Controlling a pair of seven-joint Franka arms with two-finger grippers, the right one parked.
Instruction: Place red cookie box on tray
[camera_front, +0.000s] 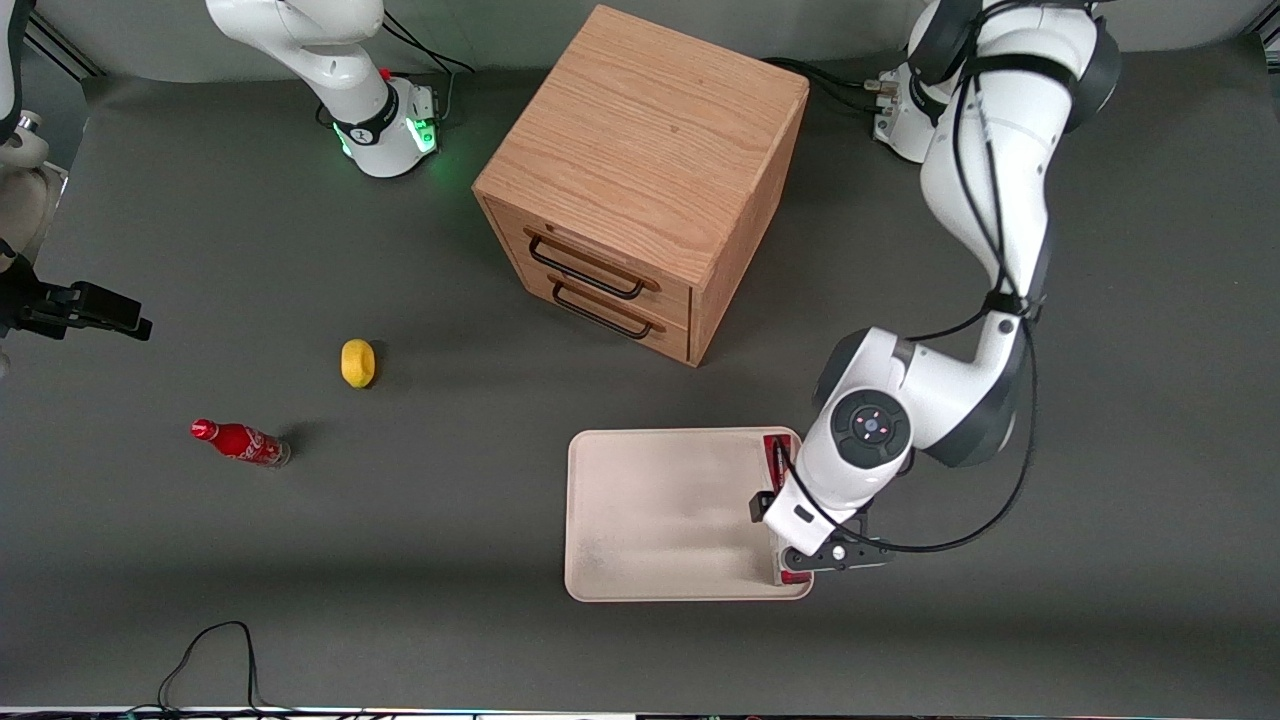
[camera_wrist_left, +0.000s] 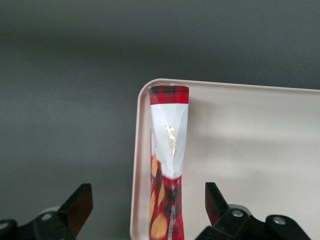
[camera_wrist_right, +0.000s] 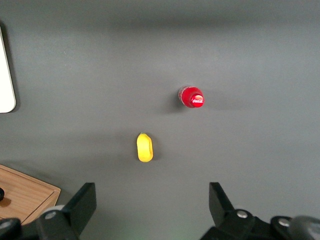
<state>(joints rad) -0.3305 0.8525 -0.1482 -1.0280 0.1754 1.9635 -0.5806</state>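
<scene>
Stage: release | red cookie box (camera_wrist_left: 169, 165) stood on its narrow edge on the tray (camera_wrist_left: 250, 150), just inside one rim | your tool (camera_wrist_left: 149, 207) hovered above, fingers apart and clear of it, judged so the box could settle.

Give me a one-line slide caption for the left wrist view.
Open gripper straddling the red cookie box, which lies along the tray edge.
</scene>
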